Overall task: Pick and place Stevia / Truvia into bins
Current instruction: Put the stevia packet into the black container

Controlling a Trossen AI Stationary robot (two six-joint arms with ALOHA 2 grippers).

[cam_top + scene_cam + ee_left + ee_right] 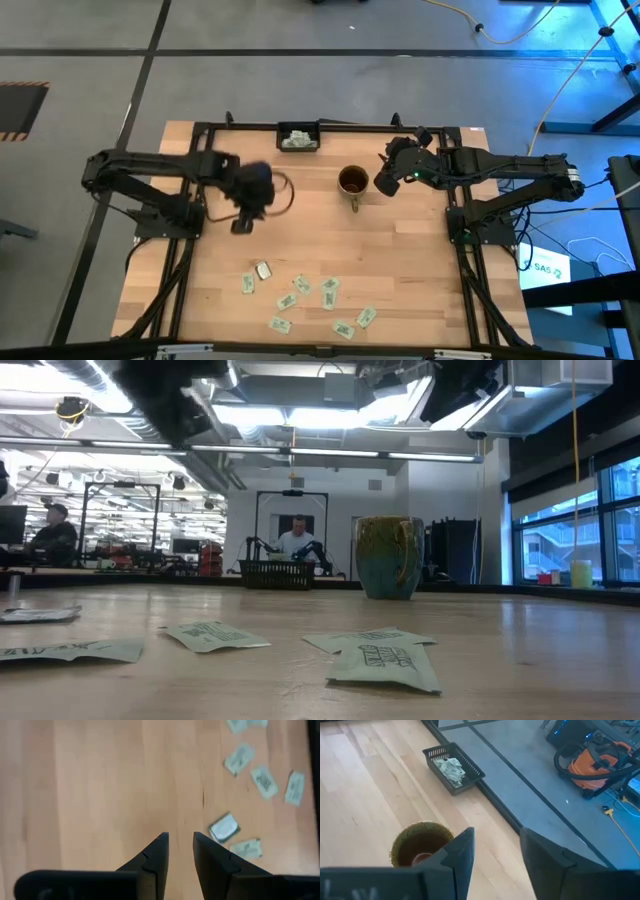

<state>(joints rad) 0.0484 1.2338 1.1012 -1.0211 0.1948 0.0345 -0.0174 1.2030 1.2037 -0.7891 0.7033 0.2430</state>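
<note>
The left gripper (241, 226) hangs over bare wood on its own side of the table (420, 270), fingers (155, 855) parted by a narrow gap with nothing between them, so it is released and empty. Ahead of it and off to one side, toward the near edge of the table, lie the loose Stevia / Truvia sachets (300, 299), scattered flat and mostly apart from one another. One sachet (223, 827) lies nearest its fingertips, tilted, with another just beside it; neither touches the gripper.

The right gripper (385, 172) is up by the far part of the table, its fingers (461, 851) partly open and holding nothing. The round brown-gold mug (352, 181) stands upright just beside it, toward the middle of the table, almost under its fingertips in the wrist view; something pale shows at the bottom of the mug, too dim to name. Farther from that gripper, at the far edge of the table, sits the small black tray (299, 137), with a little heap of sachets (451, 770) already in it.

Seen from table height, the mug stands beyond the loose sachets. In the room behind, a person (296, 540) stands past the table, and another person (55, 532) sits off at the side.
</note>
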